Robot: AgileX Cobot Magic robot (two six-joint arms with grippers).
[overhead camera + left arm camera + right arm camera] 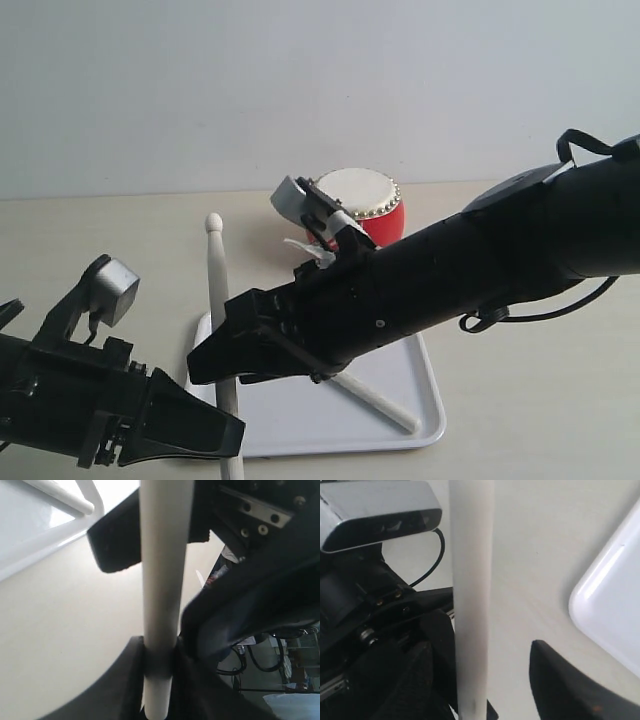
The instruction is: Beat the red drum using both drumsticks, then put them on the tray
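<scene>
The red drum [375,205] stands behind the white tray [300,420]. One drumstick [385,400] lies loose on the tray, and it shows in the left wrist view too [60,495]. My left gripper [235,435] is shut on the other drumstick [216,280], which points up beside the tray's left rim [162,580]. My right gripper [200,365] reaches across to that same stick [471,580]. It is open [495,680], with the stick close by one finger and a wide gap to the other.
The right arm [450,270] stretches low over the tray and partly hides the drum. The left wrist camera [380,510] sits close to the right gripper. Beige tabletop [100,230] surrounds the tray; a tray corner [615,610] is in the right wrist view.
</scene>
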